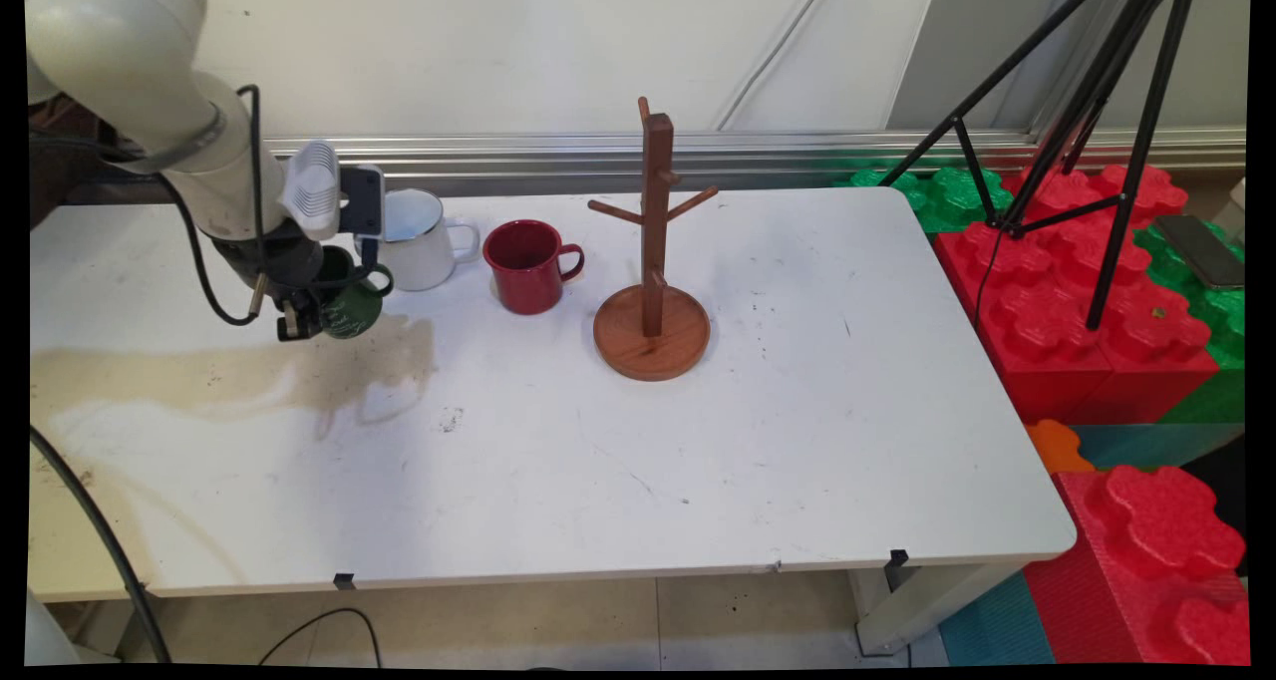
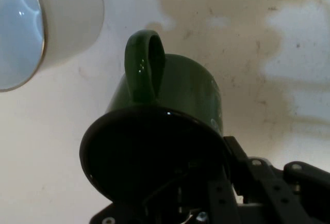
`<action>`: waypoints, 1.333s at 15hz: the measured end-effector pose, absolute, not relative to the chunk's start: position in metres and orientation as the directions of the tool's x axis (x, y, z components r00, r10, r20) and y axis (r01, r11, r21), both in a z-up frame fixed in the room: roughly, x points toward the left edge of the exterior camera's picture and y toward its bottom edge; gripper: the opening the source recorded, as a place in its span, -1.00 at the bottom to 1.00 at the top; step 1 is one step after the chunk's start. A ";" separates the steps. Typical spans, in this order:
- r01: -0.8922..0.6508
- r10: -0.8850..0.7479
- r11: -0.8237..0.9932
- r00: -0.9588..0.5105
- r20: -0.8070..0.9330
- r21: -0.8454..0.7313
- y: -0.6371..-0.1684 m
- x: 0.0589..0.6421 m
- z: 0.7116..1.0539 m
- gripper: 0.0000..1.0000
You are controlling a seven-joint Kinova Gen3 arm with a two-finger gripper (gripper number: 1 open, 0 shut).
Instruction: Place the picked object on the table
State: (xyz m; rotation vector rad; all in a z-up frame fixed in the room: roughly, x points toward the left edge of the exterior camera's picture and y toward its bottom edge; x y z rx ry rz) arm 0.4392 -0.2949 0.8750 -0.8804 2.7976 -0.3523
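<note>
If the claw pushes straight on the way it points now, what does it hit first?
Beyond the green mug that the claw grips by the rim, likely the bare white table; the white mug sits off to one side.

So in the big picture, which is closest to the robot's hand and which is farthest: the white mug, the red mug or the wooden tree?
From the gripper:
1. White mug, just right of it, toward the wall.
2. Red mug, further right.
3. Wooden mug tree, farthest, mid-table.

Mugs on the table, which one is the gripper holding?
The green enamel mug, tilted in the black gripper. The white mug and red mug stand upright, untouched.
</note>
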 end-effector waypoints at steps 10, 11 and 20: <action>-0.525 -0.564 0.820 -0.809 -0.165 -0.229 -0.312 0.437 0.848 -1.00; -0.526 -0.564 0.821 -0.808 -0.171 -0.221 -0.313 0.438 0.844 -1.00; -0.526 -0.557 0.829 -0.809 -0.187 -0.189 -0.317 0.440 0.830 1.00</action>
